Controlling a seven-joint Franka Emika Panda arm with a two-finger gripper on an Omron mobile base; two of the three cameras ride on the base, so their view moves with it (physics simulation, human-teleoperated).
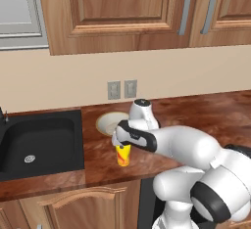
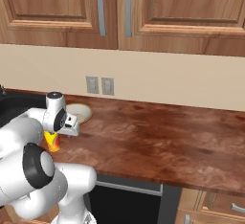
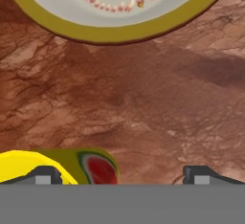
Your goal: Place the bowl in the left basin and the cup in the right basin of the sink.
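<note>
Reddish-brown wooden counter [image 1: 186, 110] under wood cabinets, yellow cup [image 1: 122, 155] upright at centre, long axis vertical, gripper [image 3: 119, 174] spread wide above it, bowl [image 1: 109, 122] behind, black sink [image 1: 39, 142] at left.

The arm hides the cup's [image 1: 123, 155] top and the bowl's [image 1: 109, 122] right side. The sink [image 1: 44, 142] is cut off at the left edge. In the hand view the bowl's far half is cropped.

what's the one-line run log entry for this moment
gripper: open, above cup | cup: on counter | bowl: on counter | sink: no dishes
</note>
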